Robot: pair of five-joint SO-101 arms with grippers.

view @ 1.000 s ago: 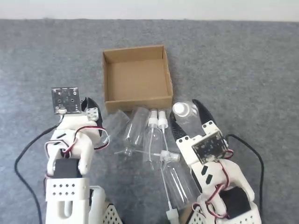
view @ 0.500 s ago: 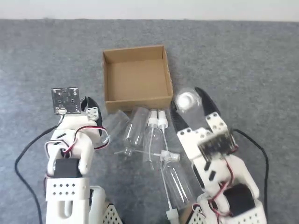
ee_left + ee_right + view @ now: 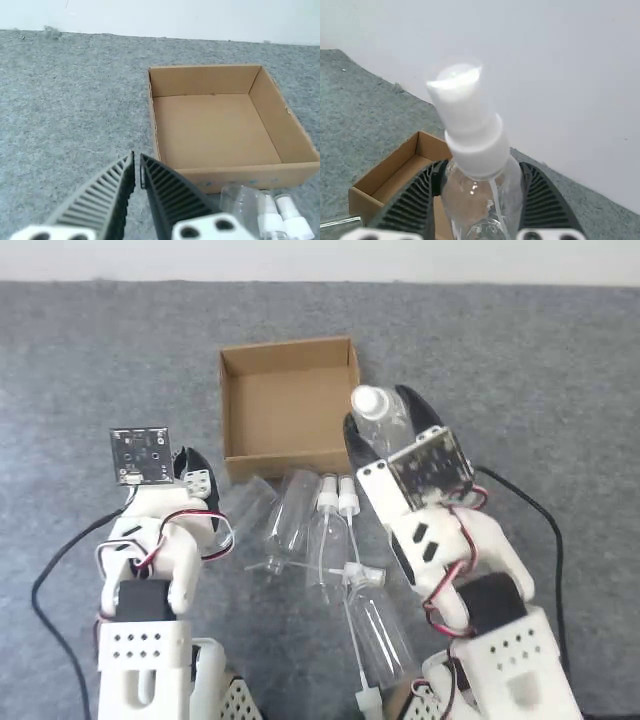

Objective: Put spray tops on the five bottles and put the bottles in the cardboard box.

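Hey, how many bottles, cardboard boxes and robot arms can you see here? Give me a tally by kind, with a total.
Bottles: 5, one bottle in the right gripper, four lying on the carpet at and
Cardboard box: 1
Robot arms: 2, left and right
Total: 8

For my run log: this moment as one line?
right gripper: shut on capped bottle, upright by cardboard box | left gripper: shut, empty | box: empty | other bottles: on carpet
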